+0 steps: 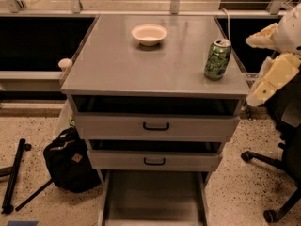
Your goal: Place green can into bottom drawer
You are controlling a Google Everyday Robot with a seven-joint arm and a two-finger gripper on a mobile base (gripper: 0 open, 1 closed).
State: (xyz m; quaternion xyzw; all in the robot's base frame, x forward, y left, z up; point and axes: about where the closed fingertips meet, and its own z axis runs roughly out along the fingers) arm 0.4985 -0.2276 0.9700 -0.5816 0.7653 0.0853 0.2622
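Your end effector hangs right of the table, grip unreadable; one cylindrical can stands on the smooth grey top, bottom drawer open

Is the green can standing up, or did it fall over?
Standing up. The green can rests on its base on the cabinet top, silver top upward. The gripper is beside the cabinet, not touching the can.
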